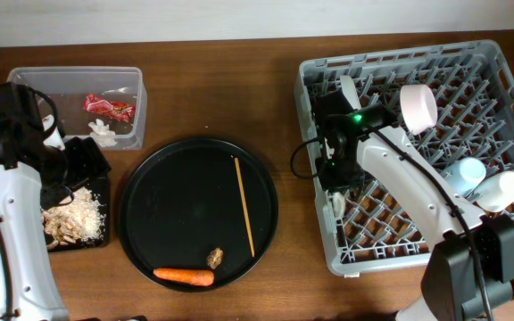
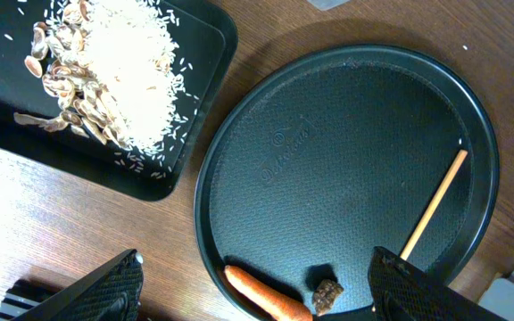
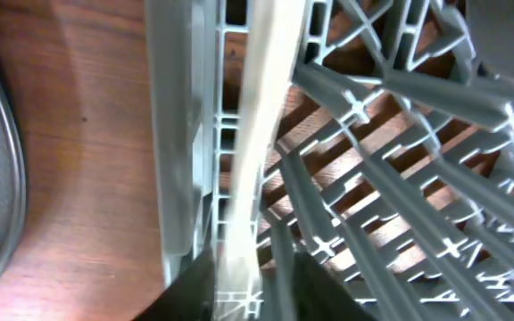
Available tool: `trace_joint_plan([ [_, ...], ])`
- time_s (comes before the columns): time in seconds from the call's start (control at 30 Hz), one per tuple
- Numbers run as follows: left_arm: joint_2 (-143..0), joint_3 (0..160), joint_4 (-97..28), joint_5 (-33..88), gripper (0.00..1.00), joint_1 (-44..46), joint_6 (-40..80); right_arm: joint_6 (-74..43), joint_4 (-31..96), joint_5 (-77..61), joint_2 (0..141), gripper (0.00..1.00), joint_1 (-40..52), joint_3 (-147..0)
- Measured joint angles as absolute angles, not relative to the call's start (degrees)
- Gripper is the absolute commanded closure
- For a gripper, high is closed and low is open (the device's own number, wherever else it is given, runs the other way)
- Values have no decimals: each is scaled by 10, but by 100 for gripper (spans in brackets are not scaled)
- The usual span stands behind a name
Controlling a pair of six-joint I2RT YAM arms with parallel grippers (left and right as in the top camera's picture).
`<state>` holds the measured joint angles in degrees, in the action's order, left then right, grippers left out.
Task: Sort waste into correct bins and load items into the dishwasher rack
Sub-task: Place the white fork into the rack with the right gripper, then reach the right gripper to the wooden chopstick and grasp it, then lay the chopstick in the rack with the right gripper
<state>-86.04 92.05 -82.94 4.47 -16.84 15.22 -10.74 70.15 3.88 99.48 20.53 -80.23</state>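
Fingers (image 2: pixel 105 290) of the left gripper (image 2: pixel 255 260) stand wide apart at the bottom corners of the left wrist view, holding nothing. At ten o'clock from their gap lie the food scraps (image 2: pixel 105 80) in the black rectangular tray (image 2: pixel 205 62). The carrot (image 2: pixel 266 299) and brown lump (image 2: pixel 327 294) sit at about six o'clock on the round tray (image 2: pixel 346 160), and the stick (image 2: pixel 434 203) lies at two o'clock.

Only the overhead view shows the clear tub (image 1: pixel 34 80) at twelve o'clock from this gripper, with the red wrapper (image 1: pixel 107 106) and tissue (image 1: pixel 103 132) inside.

Over at the rack (image 1: pixel 315 71), the right gripper (image 3: pixel 244 290) is opening to let go of the white fork (image 3: pixel 257 134) at the rack's nine o'clock wall (its wrist view shows the handle running up from between the fingers). The overhead view alone shows the pink bowl (image 1: pixel 418 107) at twelve o'clock in the rack, and the blue cup (image 1: pixel 467 171) beside the white cup (image 1: pixel 502 189) at three o'clock.
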Motion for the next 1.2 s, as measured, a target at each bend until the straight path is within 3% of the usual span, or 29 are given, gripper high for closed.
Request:
trace_joint_plan([
  [0.3, -860, 920, -829, 45, 19, -168, 152, -105, 731, 7, 989, 52, 216, -925],
  [0.5, -860, 920, -829, 45, 20, -168, 152, -127, 662, -51, 986, 48, 307, -932],
  [0.83, -860, 920, -829, 45, 20, -168, 152, -223, 571, -70, 1171, 49, 428, -917],
  [0.97, -860, 920, -829, 45, 20, -168, 152, -247, 550, -70, 1217, 61, 438, -916],
  [1.1, -860, 920, -829, 45, 20, -168, 152, -269, 545, -67, 1244, 85, 439, -915],
  [1.2, -860, 920, -829, 45, 20, -168, 152, -277, 545, -63, 1246, 95, 439, -915],
])
